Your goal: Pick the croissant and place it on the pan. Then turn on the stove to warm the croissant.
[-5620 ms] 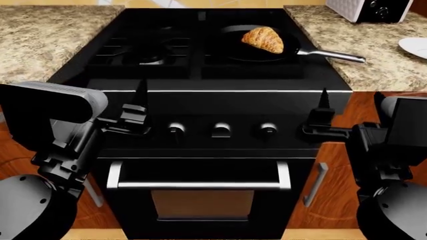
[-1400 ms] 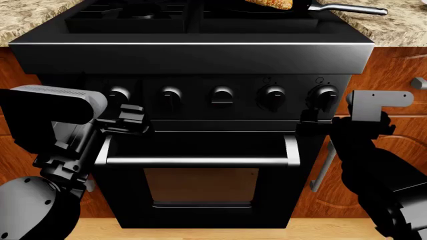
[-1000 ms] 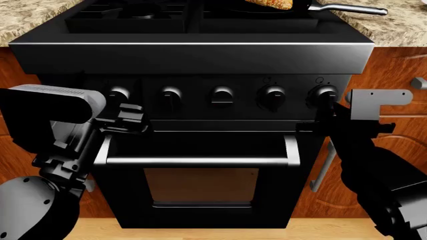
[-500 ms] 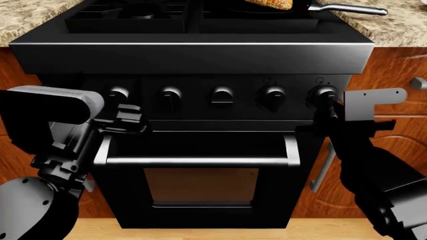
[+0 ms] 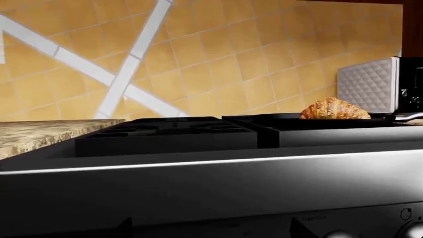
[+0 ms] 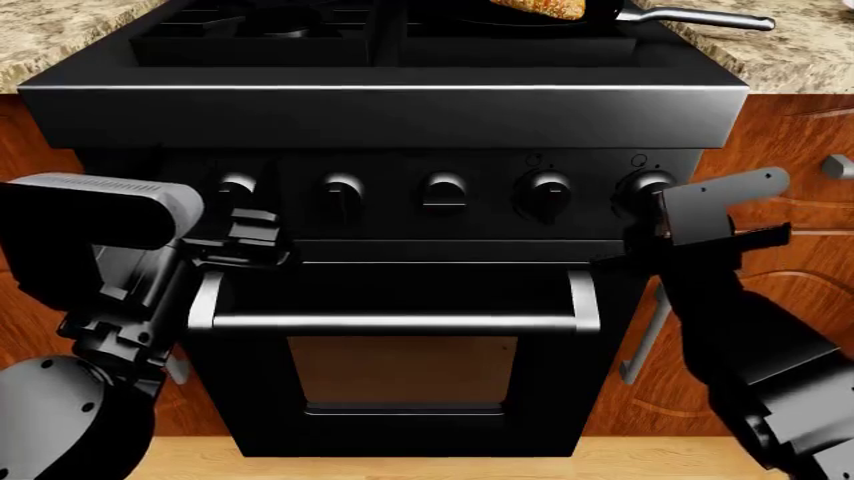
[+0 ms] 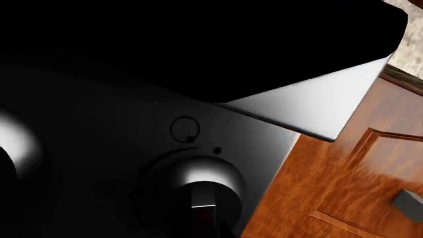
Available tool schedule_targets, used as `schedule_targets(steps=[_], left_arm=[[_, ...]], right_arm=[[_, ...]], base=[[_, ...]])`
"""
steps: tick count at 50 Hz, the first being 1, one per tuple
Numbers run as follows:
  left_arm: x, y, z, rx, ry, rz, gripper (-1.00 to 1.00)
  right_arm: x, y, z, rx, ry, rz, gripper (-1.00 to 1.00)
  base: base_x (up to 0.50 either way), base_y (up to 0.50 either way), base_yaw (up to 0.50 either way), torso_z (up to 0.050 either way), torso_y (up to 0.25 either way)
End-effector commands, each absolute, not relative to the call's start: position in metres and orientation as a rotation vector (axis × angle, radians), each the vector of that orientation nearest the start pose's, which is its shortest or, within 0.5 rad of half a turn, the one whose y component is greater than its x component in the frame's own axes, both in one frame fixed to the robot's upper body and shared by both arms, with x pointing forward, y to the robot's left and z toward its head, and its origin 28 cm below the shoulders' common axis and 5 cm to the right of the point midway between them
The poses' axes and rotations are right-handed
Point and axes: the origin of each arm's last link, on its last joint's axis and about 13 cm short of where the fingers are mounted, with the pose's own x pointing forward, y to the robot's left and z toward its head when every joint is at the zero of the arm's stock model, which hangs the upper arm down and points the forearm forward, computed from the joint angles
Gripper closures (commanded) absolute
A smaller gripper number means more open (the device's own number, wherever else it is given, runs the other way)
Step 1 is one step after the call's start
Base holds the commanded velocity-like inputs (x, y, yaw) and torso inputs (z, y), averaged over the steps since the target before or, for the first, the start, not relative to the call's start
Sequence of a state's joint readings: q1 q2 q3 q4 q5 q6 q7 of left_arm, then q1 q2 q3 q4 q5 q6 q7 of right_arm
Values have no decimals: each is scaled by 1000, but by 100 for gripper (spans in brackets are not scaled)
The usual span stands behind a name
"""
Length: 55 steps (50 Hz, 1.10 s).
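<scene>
From the head view we see only a sliver of the croissant (image 6: 541,8) at the upper edge, lying in the pan (image 6: 603,14), whose silver handle reaches right over the counter (image 6: 787,50). The left wrist view shows the croissant (image 5: 334,109) better: it sits in the pan (image 5: 310,118) on the back right of the stove (image 5: 198,173), with the quilted white toaster (image 5: 369,85) behind it against the tiled wall (image 5: 198,54).

Our right gripper (image 6: 650,218) is pressed up to the rightmost knob (image 6: 651,186) on the front of the stove (image 6: 387,120). The arm's grey bracket and black body cover the fingertips there, and the right wrist view shows the knob (image 7: 201,186) filling the lower part of the picture, cut off at the edge, with no fingers clearly separable from it. We cannot tell whether this gripper is clamped on the knob or merely against it.

Our left gripper (image 6: 240,232) hangs in front of the leftmost knob, partly covering it; its fingers are dark against the dark panel and we cannot tell how far apart they stand.

Three other knobs show in a row between the two grippers. Below them runs the silver oven door handle (image 6: 394,322), and a wooden cabinet (image 6: 801,150) flanks the stove on the right.
</scene>
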State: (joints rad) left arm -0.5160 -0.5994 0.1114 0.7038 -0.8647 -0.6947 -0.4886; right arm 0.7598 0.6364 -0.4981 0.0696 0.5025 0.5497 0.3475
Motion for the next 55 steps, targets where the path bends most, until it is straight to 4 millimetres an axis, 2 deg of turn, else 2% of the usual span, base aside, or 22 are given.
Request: schedule_targets(steps=[1,30,55], left_arm=[[225,240,221,2,-286,-129,-100],[225,241,222,-2,-290,-127,-100],[224,240,222,1,-291,-129,-100]], right_arm=[[323,-193,169,-450,29,-140,100],[326,-195,176,-649,-21,-172,100],[325,-197,180,-729,-48,-201,100]], base=[[0,0,0,0,0],[0,0,0,0,0],[2,0,2,1,1]])
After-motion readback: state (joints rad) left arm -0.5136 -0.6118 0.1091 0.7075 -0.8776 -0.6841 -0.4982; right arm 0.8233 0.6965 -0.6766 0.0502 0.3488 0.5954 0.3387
